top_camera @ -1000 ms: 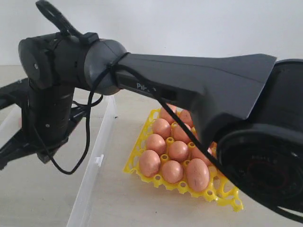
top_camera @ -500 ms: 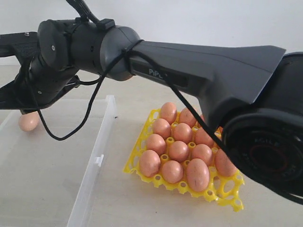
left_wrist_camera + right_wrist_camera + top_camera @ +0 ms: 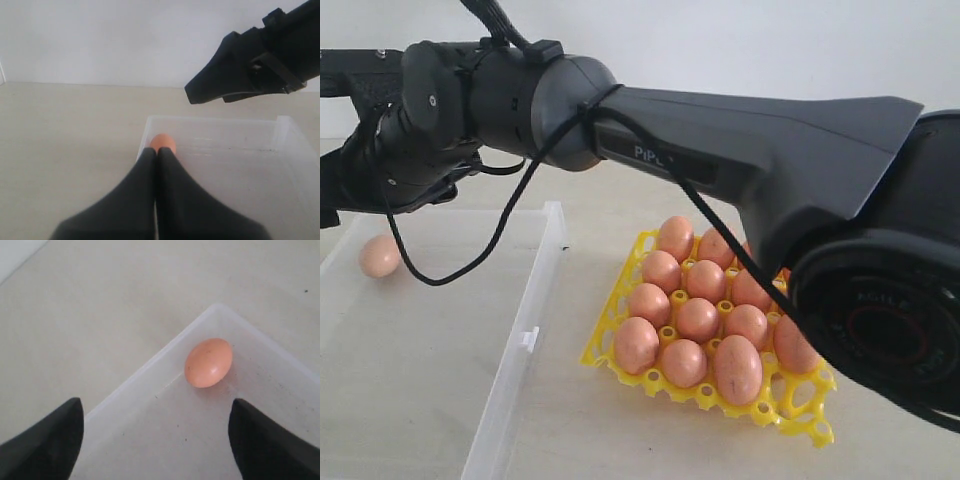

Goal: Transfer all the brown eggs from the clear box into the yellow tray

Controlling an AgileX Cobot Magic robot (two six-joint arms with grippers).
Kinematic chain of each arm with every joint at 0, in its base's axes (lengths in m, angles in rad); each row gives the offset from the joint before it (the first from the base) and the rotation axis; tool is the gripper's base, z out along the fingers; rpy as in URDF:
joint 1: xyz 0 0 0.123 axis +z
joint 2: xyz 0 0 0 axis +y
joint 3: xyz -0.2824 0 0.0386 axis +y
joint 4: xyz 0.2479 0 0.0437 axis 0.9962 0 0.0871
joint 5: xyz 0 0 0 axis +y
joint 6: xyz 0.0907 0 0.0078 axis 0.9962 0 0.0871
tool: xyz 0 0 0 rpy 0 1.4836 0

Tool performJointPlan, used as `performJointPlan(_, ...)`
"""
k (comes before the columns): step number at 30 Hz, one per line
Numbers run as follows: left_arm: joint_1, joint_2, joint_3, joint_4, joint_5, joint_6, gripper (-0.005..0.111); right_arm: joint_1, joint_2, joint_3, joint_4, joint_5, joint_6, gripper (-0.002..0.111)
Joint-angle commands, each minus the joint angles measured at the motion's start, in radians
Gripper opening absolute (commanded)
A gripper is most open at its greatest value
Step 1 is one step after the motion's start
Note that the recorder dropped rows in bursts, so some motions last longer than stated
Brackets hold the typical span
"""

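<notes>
One brown egg (image 3: 208, 362) lies alone in a corner of the clear box (image 3: 150, 367); it is also in the exterior view as the brown egg (image 3: 380, 256) at the far left. My right gripper (image 3: 156, 405) hovers above the box floor just short of that egg, jaws wide open and empty. My right arm (image 3: 650, 160) reaches across from the right. The yellow tray (image 3: 800, 420) holds several brown eggs (image 3: 697, 318). My left gripper (image 3: 157, 152) is shut and empty outside the box, its tips pointing at the same egg (image 3: 163, 142).
The clear box's long wall (image 3: 535, 300) with its clip tab runs between box and tray. The right arm's cable (image 3: 500, 250) hangs down over the box. In the left wrist view the right gripper's body (image 3: 240, 75) hangs above the box (image 3: 280, 125).
My right arm has risen from low over the box, and its jaws have opened. The single egg in the far corner, hidden a second ago, now shows.
</notes>
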Motion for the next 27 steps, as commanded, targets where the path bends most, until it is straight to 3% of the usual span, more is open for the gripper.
performJointPlan(1, 0.001, 0.003, -0.004, -0.005, 0.000, 0.001, -0.004, -0.005, -0.009, -0.005, 0.012, -0.029, 0.095, 0.075)
performJointPlan(4, 0.001, 0.003, -0.004, -0.005, 0.000, 0.001, -0.004, -0.014, -0.001, -0.005, 0.013, -0.029, 0.318, 0.075)
performJointPlan(12, 0.001, 0.003, -0.004, -0.005, 0.000, 0.001, -0.004, -0.039, 0.050, -0.005, 0.039, -0.044, 0.517, 0.075)
performJointPlan(20, 0.001, 0.003, -0.004, -0.005, 0.000, 0.001, -0.004, -0.044, 0.100, -0.030, 0.086, -0.085, 0.524, 0.075)
performJointPlan(27, 0.001, 0.003, -0.004, -0.005, 0.000, 0.001, -0.004, -0.051, 0.216, -0.241, 0.099, 0.048, 0.484, 0.075)
